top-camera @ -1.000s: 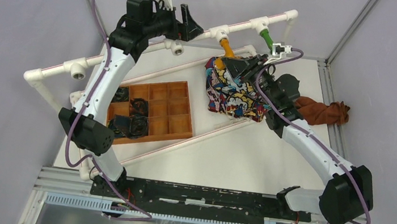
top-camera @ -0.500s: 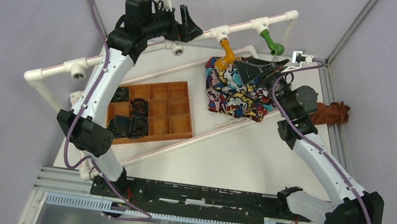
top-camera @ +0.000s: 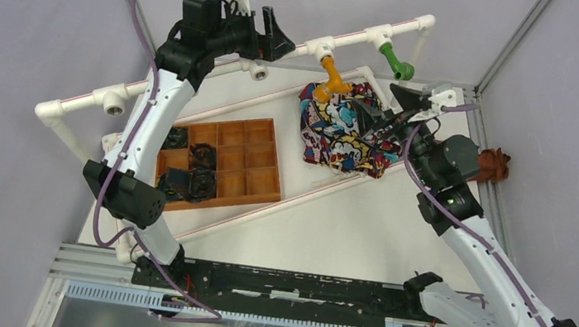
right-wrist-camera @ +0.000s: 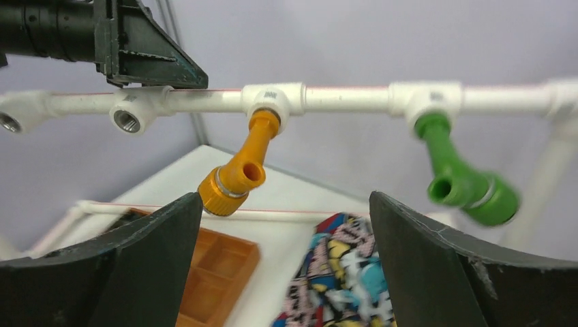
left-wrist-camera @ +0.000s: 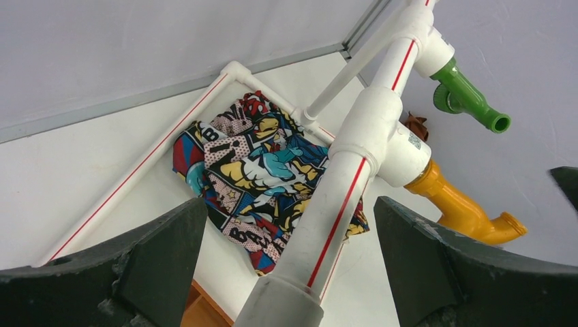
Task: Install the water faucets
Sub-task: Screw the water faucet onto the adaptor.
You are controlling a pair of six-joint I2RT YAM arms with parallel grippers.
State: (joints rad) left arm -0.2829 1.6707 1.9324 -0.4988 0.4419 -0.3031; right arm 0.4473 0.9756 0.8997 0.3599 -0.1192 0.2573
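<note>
Orange faucet [right-wrist-camera: 240, 172] and green faucet [right-wrist-camera: 463, 182] hang threaded into the pipe [left-wrist-camera: 334, 204], so with left gripper [left-wrist-camera: 290, 204] spread astride it and right gripper [right-wrist-camera: 285, 204] apart, empty, I'd brace the pipe before any final twist.

**Robot Test Cell, Not a Home**

This appears to be a robotics lab enclosure. Plain lilac wall panels [top-camera: 29, 15] set in aluminium framing [top-camera: 518, 40] box in a white table [top-camera: 346, 220]. The left arm [top-camera: 155, 114] and right arm [top-camera: 483, 254] are bolted to a black rail [top-camera: 288, 284] at its near edge. A mock plumbing frame of white pipe [top-camera: 351, 41] and an orange compartment tray [top-camera: 250, 154] sit on top.
</note>
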